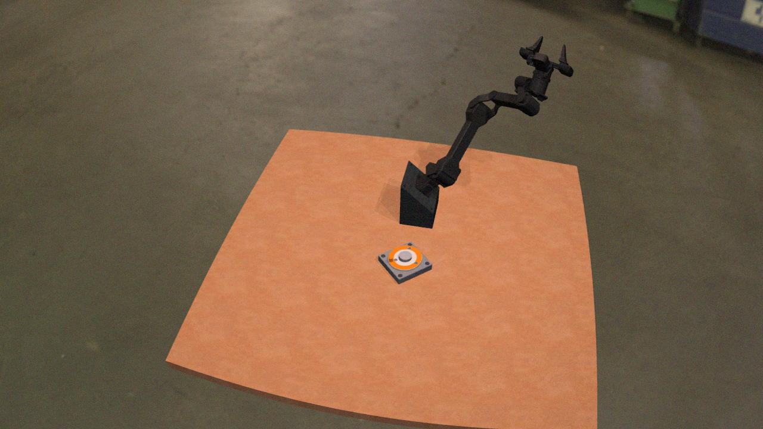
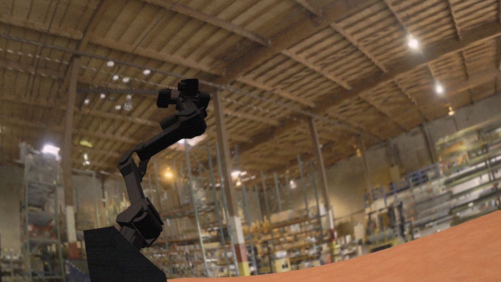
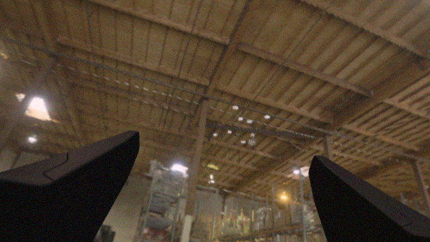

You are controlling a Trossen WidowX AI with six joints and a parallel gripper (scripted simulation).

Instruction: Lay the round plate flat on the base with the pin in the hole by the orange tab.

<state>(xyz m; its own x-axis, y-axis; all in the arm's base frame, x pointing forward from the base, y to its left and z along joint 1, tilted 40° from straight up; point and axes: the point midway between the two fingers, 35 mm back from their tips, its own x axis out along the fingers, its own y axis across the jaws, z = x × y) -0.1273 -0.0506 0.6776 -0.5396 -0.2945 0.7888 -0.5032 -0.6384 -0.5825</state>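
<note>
Nothing looks done yet: the claw (image 1: pixel 549 47) is released, raised far from the round plate (image 1: pixel 405 257), which sits untouched on its base (image 1: pixel 391 270)

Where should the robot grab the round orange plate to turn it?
Probably by its outer rim, coming straight down from above. The plate lies low on the grey base with a post poking up through its middle, so only opposite edges offer grip. The gripper is open, raised far away and pointing upward.

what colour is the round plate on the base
Orange, with a grey post at its centre; clearest in the top view.
</note>
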